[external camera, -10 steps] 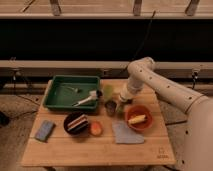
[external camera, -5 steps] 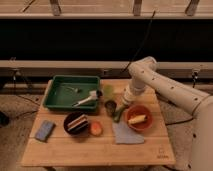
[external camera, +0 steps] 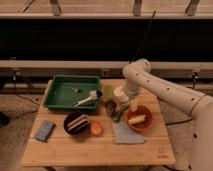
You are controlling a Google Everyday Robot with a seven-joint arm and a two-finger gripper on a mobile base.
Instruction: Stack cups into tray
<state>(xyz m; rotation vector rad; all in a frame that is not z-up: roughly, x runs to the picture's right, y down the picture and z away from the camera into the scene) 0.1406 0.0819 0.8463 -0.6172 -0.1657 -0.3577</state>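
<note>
Since a second ago the arm (external camera: 165, 90) has shifted slightly toward the right of the frame, carrying the gripper (external camera: 131, 104) only a short way beside the orange bowl (external camera: 138, 118). It now hangs low at centre right, just beside the cups and above the bowl's upper left edge; whether it is apart or together cannot be told, and nothing can be seen held in it. Both cups stand on the wooden table (external camera: 100, 150), outside the tray (external camera: 55, 92). The pale green cup (external camera: 107, 91) is just right of the tray's right rim, and the dark grey cup (external camera: 110, 106) sits just below it. The dark-green tray fills the upper left of the tabletop and holds a pale utensil (external camera: 86, 100). Lower down lie a blue sponge (external camera: 45, 130) at left, a black bowl with layered cake (external camera: 76, 122), a small orange item (external camera: 96, 129) and a grey cloth (external camera: 125, 134).
</note>
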